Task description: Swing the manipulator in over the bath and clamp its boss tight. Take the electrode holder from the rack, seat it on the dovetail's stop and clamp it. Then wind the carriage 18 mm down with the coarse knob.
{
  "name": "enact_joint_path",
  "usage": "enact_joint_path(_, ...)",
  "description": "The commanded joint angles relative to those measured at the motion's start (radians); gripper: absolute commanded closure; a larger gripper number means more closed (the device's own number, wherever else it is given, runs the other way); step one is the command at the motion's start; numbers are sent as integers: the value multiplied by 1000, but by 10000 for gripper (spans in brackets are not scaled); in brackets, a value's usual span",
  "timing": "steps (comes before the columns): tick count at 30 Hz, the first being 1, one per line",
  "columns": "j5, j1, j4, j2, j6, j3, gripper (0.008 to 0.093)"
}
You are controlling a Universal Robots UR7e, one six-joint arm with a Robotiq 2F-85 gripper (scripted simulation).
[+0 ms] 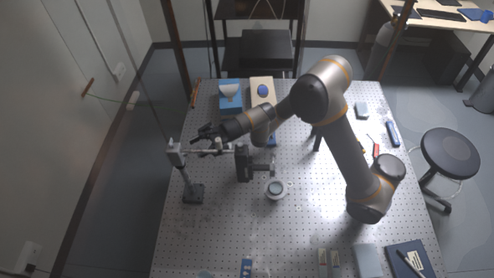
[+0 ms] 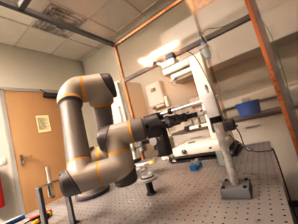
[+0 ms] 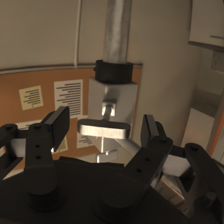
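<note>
The boss's clamp handle (image 3: 103, 130), a flat metal T-bar on a short screw, sits between the fingers of my open gripper (image 3: 101, 125), which holds nothing. The handle belongs to the pale boss block (image 3: 112, 101) on the upright steel post (image 1: 183, 171). From the boss a horizontal rod (image 1: 205, 150) carries the black manipulator carriage (image 1: 243, 163), whose arm reaches out over the round bath dish (image 1: 275, 189). In the side camera my gripper (image 1: 201, 133) points left at the boss (image 1: 173, 150). The electrode holder is not clearly told apart on the rack.
Behind the work a blue block (image 1: 230, 97) and a cream block (image 1: 262, 91) stand at the table's far edge. A glass enclosure wall with an orange frame (image 2: 261, 51) runs along the post's side. Small tools (image 1: 392, 133) lie on the right, and a notebook (image 1: 409, 258) at the near corner.
</note>
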Motion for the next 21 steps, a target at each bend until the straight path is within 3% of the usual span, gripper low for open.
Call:
enact_joint_path(1, 0, 0, 0, -1, 0, 0, 334)
enact_joint_path(7, 0, 0, 0, -1, 0, 0, 334)
enact_joint_path(21, 0, 0, 0, -1, 0, 0, 609)
